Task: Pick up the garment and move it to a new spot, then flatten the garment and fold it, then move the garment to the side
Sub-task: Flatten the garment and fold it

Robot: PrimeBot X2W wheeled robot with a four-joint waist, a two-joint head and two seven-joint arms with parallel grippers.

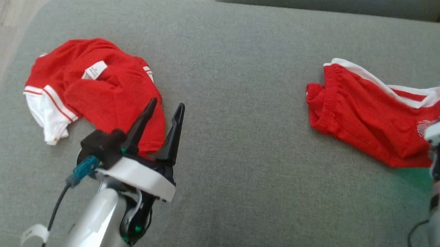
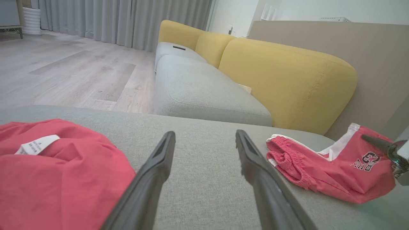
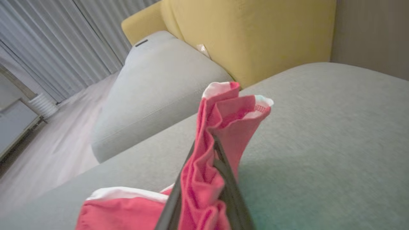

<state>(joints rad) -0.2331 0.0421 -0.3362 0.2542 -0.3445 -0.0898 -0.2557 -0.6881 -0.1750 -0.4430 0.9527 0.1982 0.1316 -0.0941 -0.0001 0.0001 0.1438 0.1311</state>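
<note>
The red sports shorts with white side stripes and a printed number [image 1: 360, 114] lie on the robot's right part of the grey woven-fabric sofa cushion [image 1: 248, 55]. The right gripper [image 3: 213, 142] has its jaws pressed together on a bunched fold of their cloth near a white-edged hem, so that end is held up while the rest lies on the cushion. From that pinch the shorts' long axis runs leftward toward the middle of the cushion and ends in the gathered waistband. The left gripper [image 1: 167, 103] hovers with its jaws spread wide and nothing between them. It sits just over the near edge of a crumpled red T-shirt with white-trimmed sleeves and a white label [image 1: 102, 88], well apart from the shorts. The right arm is nearer and is the one placed to carry them; in my judgement, a lift would need to raise the trailing waistband end clear of the cushion before any sideways move.
</note>
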